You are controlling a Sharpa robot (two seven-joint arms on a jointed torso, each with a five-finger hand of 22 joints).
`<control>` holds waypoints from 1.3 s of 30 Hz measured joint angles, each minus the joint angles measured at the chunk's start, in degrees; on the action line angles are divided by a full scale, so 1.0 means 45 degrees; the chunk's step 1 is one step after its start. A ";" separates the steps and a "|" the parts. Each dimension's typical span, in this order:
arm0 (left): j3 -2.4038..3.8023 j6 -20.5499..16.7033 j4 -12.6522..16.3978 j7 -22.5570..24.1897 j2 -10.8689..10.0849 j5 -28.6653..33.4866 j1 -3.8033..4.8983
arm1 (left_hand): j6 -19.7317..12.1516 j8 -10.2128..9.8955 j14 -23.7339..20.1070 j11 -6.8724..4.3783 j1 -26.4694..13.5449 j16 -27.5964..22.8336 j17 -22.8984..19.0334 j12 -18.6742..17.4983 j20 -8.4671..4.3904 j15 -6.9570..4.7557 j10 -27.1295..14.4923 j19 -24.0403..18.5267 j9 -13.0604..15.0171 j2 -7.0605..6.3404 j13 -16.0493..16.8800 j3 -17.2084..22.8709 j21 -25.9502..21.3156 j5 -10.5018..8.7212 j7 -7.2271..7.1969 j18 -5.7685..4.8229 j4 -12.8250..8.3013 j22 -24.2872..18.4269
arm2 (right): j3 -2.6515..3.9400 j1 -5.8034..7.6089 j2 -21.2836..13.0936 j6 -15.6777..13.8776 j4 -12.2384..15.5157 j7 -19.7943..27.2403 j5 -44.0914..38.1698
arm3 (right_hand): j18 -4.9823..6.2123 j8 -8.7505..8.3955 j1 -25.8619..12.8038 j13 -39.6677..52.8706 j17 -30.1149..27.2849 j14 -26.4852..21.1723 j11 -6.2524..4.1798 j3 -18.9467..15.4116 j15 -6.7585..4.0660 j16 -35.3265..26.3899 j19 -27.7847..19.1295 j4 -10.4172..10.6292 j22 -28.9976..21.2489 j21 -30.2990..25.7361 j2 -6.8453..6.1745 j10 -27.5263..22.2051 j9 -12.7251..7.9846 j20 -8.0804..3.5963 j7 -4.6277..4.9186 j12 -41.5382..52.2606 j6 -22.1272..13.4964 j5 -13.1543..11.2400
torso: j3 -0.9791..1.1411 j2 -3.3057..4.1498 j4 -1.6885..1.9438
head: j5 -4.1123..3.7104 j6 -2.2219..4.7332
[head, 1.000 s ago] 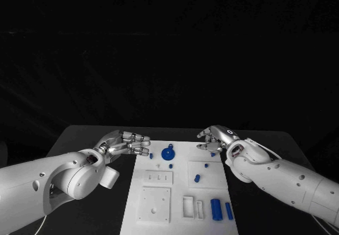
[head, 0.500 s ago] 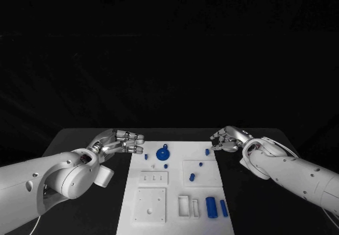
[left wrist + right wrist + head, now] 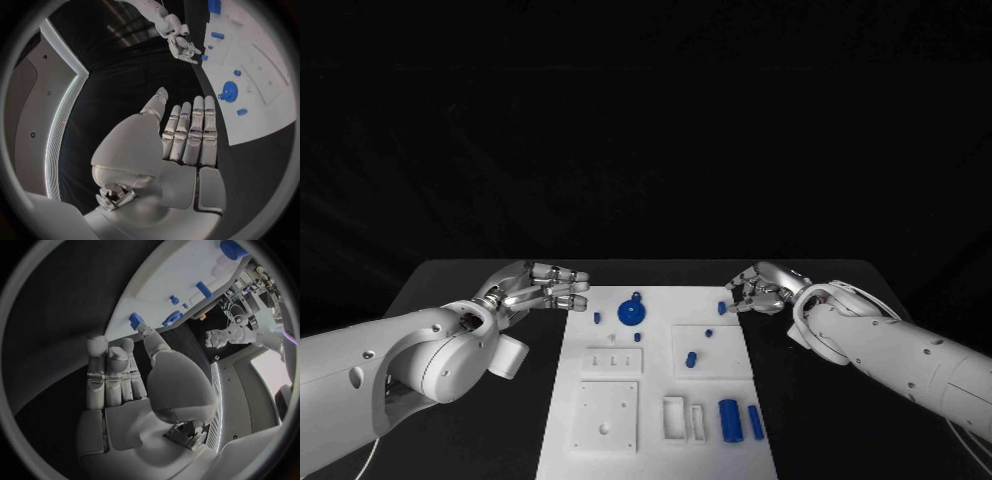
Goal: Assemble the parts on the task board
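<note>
Both hands are empty at the far end of the white board (image 3: 661,400), which lies down the middle of the frame on the black worktop (image 3: 473,275). The left hand (image 3: 538,288), at middle left just off the board's far left corner, has its fingers laid straight and side by side, nothing in them; the right hand (image 3: 759,288), at middle right by the far right corner, has its fingers loosely curled over the worktop, also holding nothing. The blue pieces are scattered on the board: a round wheel-like piece (image 3: 632,314) near the far end, a small peg (image 3: 723,308) right beside the right hand, another small peg (image 3: 597,318) towards the left hand, and two longer bars (image 3: 730,417) at the lower right. My guess is a first pickup is coming. To do it well, the right hand should move in to its peg, pinch with fingertips only, and lift straight so neighbours stay put.
</note>
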 measured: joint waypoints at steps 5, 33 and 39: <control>0.0000 0.0009 -0.0017 0.0000 0.0014 -0.0002 0.0000 | 0.0000 0.0000 0.0000 0.0000 0.0000 0.0000 0.0000 0.0000 0.0000 0.0000 0.0000 0.0000 0.0000 0.0000 0.0000 0.0000 0.0000 0.0000 0.0000 0.0000 0.0000 0.0000 | 0.0000 -0.0051 0.0165 0.0209 -0.0183 0.0127 0.0074 | -0.0001 0.0000 -0.0002 0.0014 -0.0009 0.0000 0.0001 -0.0015 0.0000 0.0000 -0.0001 0.0015 -0.0001 -0.0005 0.0002 0.0000 -0.0001 0.0000 0.0000 0.0000 0.0000 0.0000 | -0.0015 -0.0005 0.0000 | 0.0020 -0.0051; -0.0002 0.0063 -0.0011 -0.0018 0.0009 -0.0034 0.0000 | 0.0000 0.0000 0.0000 0.0001 0.0000 0.0000 0.0000 0.0000 0.0001 0.0001 -0.0002 -0.0001 0.0000 0.0000 -0.0002 0.0000 -0.0001 0.0000 0.0000 0.0000 0.0000 0.0000 | -0.0002 -0.0328 0.0855 0.0630 -0.0964 0.0243 0.0192 | -0.0001 0.0000 -0.0564 0.0155 0.0219 0.0000 0.0070 0.1335 0.0001 0.0071 -0.0001 0.0099 -0.0004 -0.0117 0.0631 -0.0153 -0.0001 0.0002 0.0086 0.0162 0.0201 -0.0999 | -0.0009 -0.0028 -0.0023 | 0.0017 -0.0168; -0.0002 0.0080 -0.0009 -0.0021 0.0011 -0.0046 0.0000 | 0.0000 0.0000 0.0000 0.0001 0.0000 0.0000 0.0000 0.0000 0.0001 0.0000 -0.0002 -0.0001 0.0000 0.0000 -0.0003 0.0000 -0.0001 0.0000 0.0001 0.0001 0.0000 0.0000 | 0.0004 -0.0338 0.0980 0.0531 -0.1099 0.0243 0.0292 | 0.0000 -0.0002 -0.0736 0.0188 0.0243 0.0000 0.0072 0.1670 0.0002 0.0071 -0.0001 0.0180 -0.0005 -0.0117 0.0665 -0.0152 -0.0008 0.0002 0.0039 0.0220 0.0383 -0.1111 | -0.0007 -0.0034 -0.0023 | 0.0012 -0.0178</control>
